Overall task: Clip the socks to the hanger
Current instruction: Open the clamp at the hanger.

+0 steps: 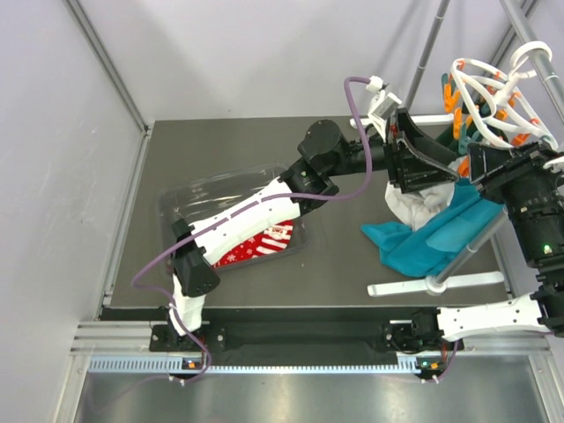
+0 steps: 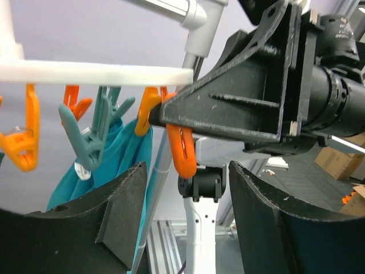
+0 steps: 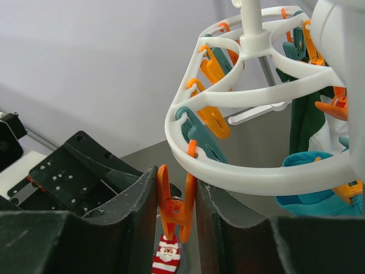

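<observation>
- Santa sock [image 1: 266,242]: red/white striped, lying flat in clear tray [image 1: 181,201], left-centre of overhead view, partly under L arm. Also glimpsed at bottom edge of R wrist view, below the peg. Not yet lifted.
- 2nd red piece [image 1: 231,257] touches it at lower left. Mostly hidden by arm, so pattern cannot be told.
- Hanger [image 1: 493,84]: white openwork ring, upper right of overhead view, by grey rack pole [image 1: 520,22]. Orange and teal pegs dangle from rim.
- R pincer [image 3: 175,181]: closed on one orange peg [image 3: 174,208] at near rim of ring, one finger each side, both touching. Whether peg mouth is sprung open: cannot tell.
- L pincer [image 2: 187,188]: fingers spread wide, nothing gripped. It is up at the hanger, just beside same peg and well apart from sock.
- Teal cloth [image 1: 432,233] and white cloth [image 1: 414,204] droop below hanger to counter [image 1: 352,264], centre-right.
- Handling (judged): sock is light, soft, limp knit. It will fold and droop on lifting; no breakage risk, not slippery.
- Best hold (judged): pinch at cuff edge, leaving a margin of fabric clear of fingers to feed into peg mouth.
- Peg (judged): stiff sprung plastic, smooth. May slip if squeezed off-centre. Hanger looks free-hanging, so liable to sway.
- Status (judged): peg in hand, sock not fetched. Early stage.
</observation>
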